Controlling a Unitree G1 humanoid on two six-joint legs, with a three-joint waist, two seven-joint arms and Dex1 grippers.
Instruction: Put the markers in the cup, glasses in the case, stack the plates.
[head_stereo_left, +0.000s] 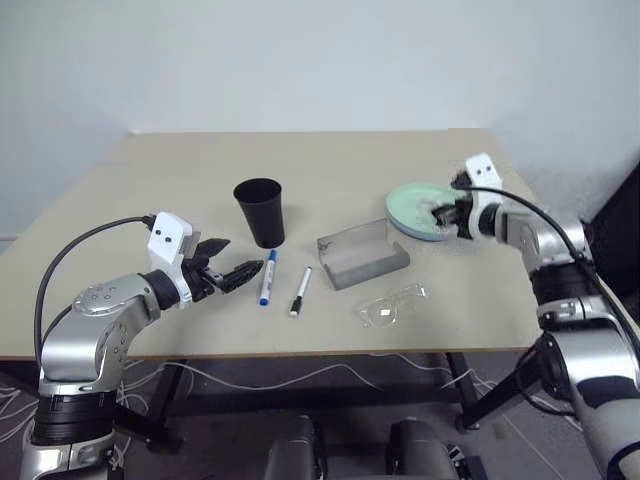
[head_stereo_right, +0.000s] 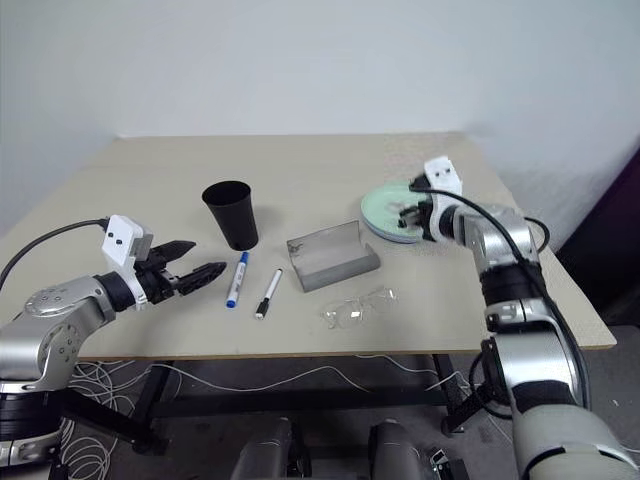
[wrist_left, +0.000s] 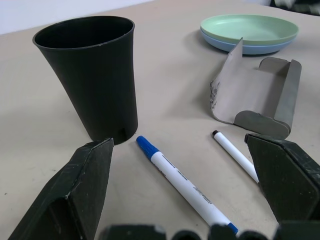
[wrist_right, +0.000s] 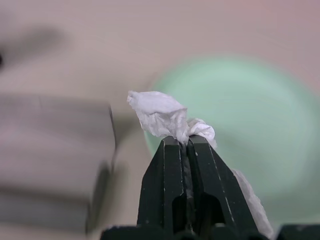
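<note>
A beige surface (head_stereo_left: 330, 170) stands before a plain pale wall and carries every object of the task. Left of centre in the left eye view stands the black cup (head_stereo_left: 260, 211), upright and empty. Just below and right of it lie the two markers: the blue-capped marker (head_stereo_left: 267, 277), nearly vertical in the frame with its cap toward the upper edge, and the thinner black-capped marker (head_stereo_left: 300, 292), just beside it and tilted slightly, well clear of the cup.

The left gripper (head_stereo_left: 232, 273) sits at lower left with its fingers spread fully and holding nothing. Its tips point toward frame right at the blue-capped marker, which lies just beyond them; the marker's long axis runs roughly across the line of the fingers. In the left wrist view both markers lie between the two spread fingers (wrist_left: 80, 190), the blue one nearer. This arm is by far the closer to the markers and the cup, so a marker pickup looks to belong to it.

At centre right the grey case (head_stereo_left: 362, 254) lies open with its lid raised. The clear glasses (head_stereo_left: 392, 304) rest below it, apart from it, near the front edge. At upper right the mint green plate (head_stereo_left: 420, 208) already sits on the light blue plate (wrist_left: 235, 46).

The right gripper (head_stereo_left: 452, 215) hovers over the plates' right side, its fingers pressed together on a crumpled white tissue (wrist_right: 165, 117).
</note>
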